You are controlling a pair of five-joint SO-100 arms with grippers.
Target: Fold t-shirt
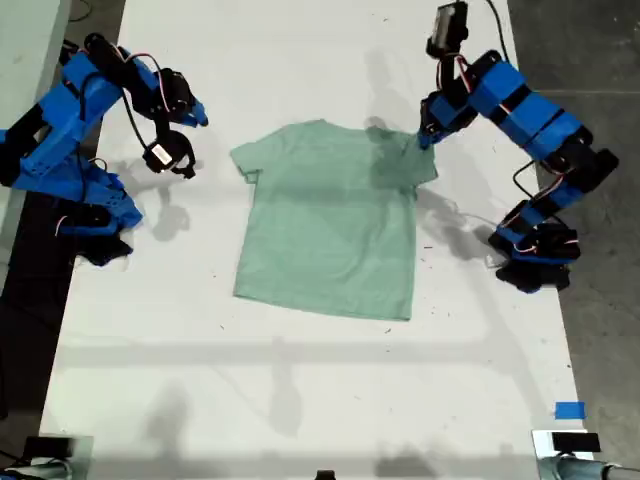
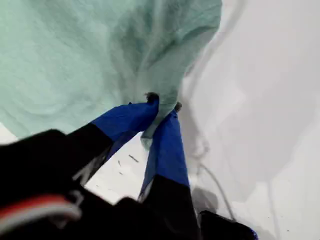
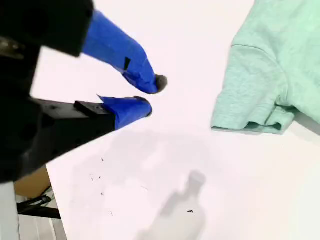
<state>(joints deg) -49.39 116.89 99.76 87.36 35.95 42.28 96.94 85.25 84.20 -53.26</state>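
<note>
The pale mint-green t-shirt (image 1: 330, 220) lies mostly flat in the middle of the white table. My first gripper (image 1: 424, 137) is at the sleeve on the exterior view's right, shut on a bunched pinch of the t-shirt (image 2: 165, 65), which is lifted and folded slightly inward. My second gripper (image 1: 185, 168) hangs above bare table a short way off the sleeve on the exterior view's left; its blue fingertips (image 3: 150, 82) stand a little apart with nothing between them, and the sleeve hem (image 3: 250, 117) lies beside them.
The white table (image 1: 300, 380) ends at dark floor on both sides of the exterior view. A blue tape square (image 1: 569, 410) and small black devices (image 1: 575, 441) sit near the front corners. Both arm bases stand on the table's side edges.
</note>
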